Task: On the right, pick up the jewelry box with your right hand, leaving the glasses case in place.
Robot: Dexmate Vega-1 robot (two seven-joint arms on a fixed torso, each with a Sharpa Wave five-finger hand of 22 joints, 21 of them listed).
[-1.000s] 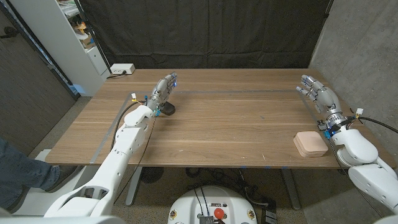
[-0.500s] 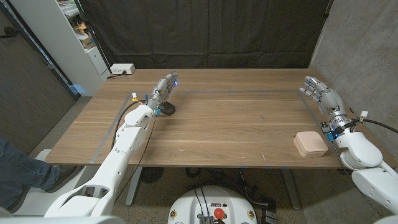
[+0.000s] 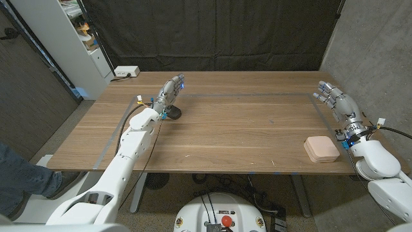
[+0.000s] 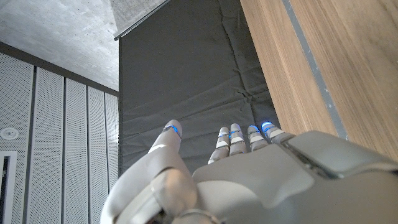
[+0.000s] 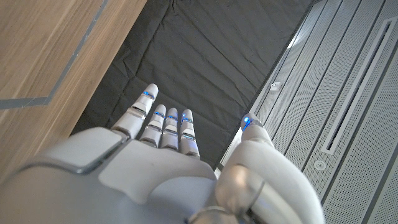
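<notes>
1. Over the long wooden bench [image 3: 232, 122], my right hand [image 3: 336, 101] has drifted outward toward the right edge, fingers [image 5: 163, 124] straight, close together, holding nothing.
2. The squarish pale-pink jewelry box [image 3: 320, 149] sits untouched near the front right corner; I must come back.
3. The small dark oval glasses case [image 3: 173, 113] lies beside my empty left hand [image 3: 168, 93].

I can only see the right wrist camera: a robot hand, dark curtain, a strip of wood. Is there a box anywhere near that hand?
Observer: Yes. In the head view a flat, pale pink jewelry box lies near the table's front right edge, closer to the robot than the right hand.
Operator: Is the hand touching it?
Observer: No. The hand is open beyond the box, at the table's right edge, holding nothing.
Operator: And the other hand?
Observer: The left hand is open on the far left side, beside a small dark object, probably the glasses case.
</notes>
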